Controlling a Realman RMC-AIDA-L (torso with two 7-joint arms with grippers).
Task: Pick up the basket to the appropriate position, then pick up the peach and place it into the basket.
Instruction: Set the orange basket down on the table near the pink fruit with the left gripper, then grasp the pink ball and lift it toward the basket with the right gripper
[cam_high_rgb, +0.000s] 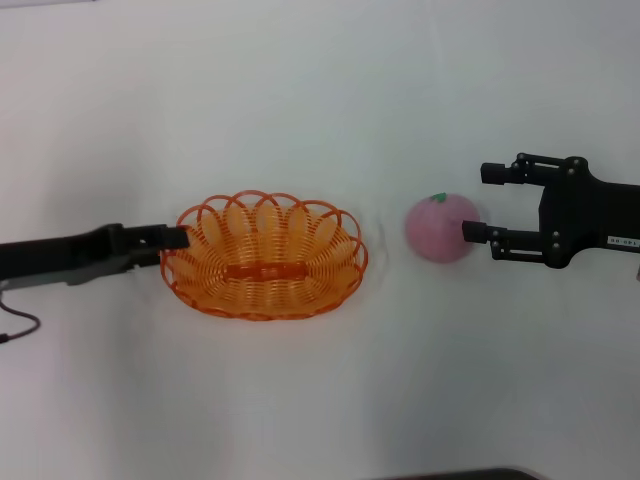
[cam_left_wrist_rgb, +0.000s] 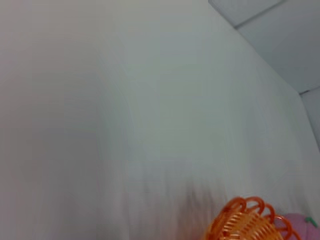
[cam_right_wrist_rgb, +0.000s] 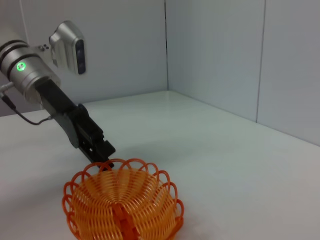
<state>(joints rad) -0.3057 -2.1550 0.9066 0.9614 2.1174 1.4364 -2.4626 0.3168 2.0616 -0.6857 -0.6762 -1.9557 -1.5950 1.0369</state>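
Note:
The orange basket (cam_high_rgb: 265, 258) sits on the white table, left of centre. It also shows in the left wrist view (cam_left_wrist_rgb: 250, 222) and the right wrist view (cam_right_wrist_rgb: 122, 207). My left gripper (cam_high_rgb: 176, 238) is at the basket's left rim, also seen in the right wrist view (cam_right_wrist_rgb: 104, 151). The pink peach (cam_high_rgb: 440, 228), with its green stem spot up, lies to the right of the basket, and its edge shows in the left wrist view (cam_left_wrist_rgb: 300, 226). My right gripper (cam_high_rgb: 488, 203) is open just right of the peach. Its nearer fingertip (cam_high_rgb: 472, 232) is over the peach's side.
A thin cable (cam_high_rgb: 15, 325) hangs in a loop from the left arm. A dark edge (cam_high_rgb: 450, 474) shows at the table's front. Grey walls (cam_right_wrist_rgb: 215, 55) stand behind the table in the right wrist view.

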